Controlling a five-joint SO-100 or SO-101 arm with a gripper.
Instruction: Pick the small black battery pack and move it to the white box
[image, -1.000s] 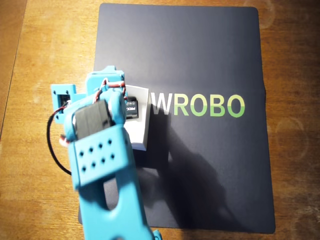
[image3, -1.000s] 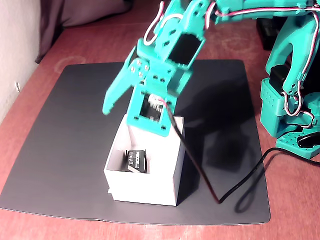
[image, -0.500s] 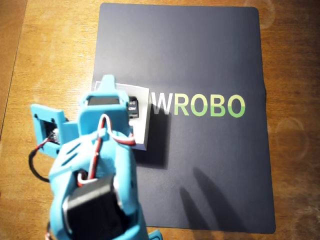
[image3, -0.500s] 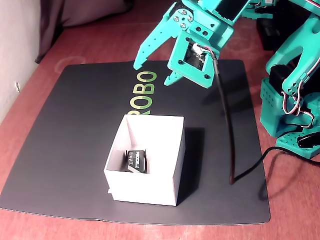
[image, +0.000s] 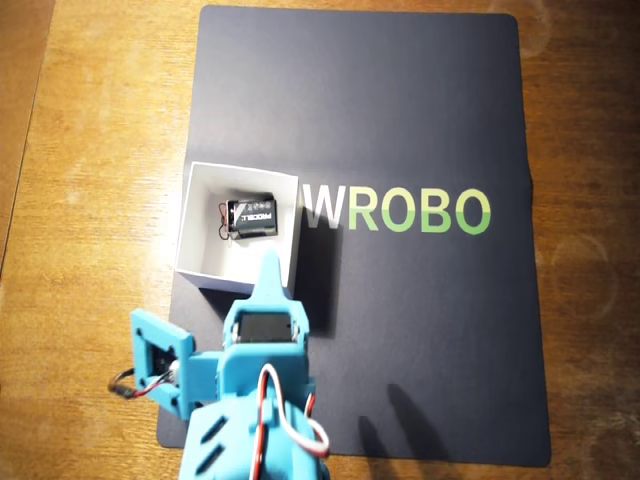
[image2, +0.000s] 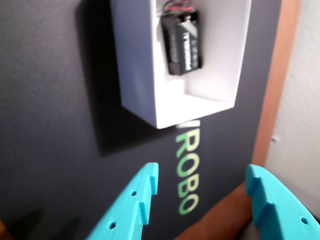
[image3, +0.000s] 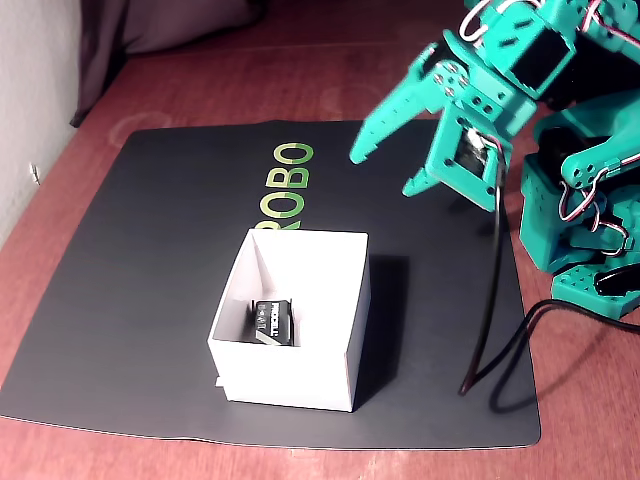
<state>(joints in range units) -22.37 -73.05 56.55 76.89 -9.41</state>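
Note:
The small black battery pack (image: 250, 217) lies inside the white box (image: 230, 258) on the dark mat. It also shows in the wrist view (image2: 182, 42) and the fixed view (image3: 270, 322), resting on the box floor with red and black wires at one end. My teal gripper (image3: 382, 172) is open and empty. It hovers above the mat beside the box (image3: 300, 375), apart from it. In the wrist view the gripper (image2: 202, 182) shows both fingers spread wide below the box (image2: 140, 75). In the overhead view the gripper (image: 268, 275) overlaps the box's near edge.
The dark mat (image: 430, 330) with green-white "WROBO" lettering (image: 400, 210) lies on a wooden table (image: 90, 200). The arm's base (image3: 580, 220) stands at the mat's right edge in the fixed view, and a black cable (image3: 490, 330) trails across the mat.

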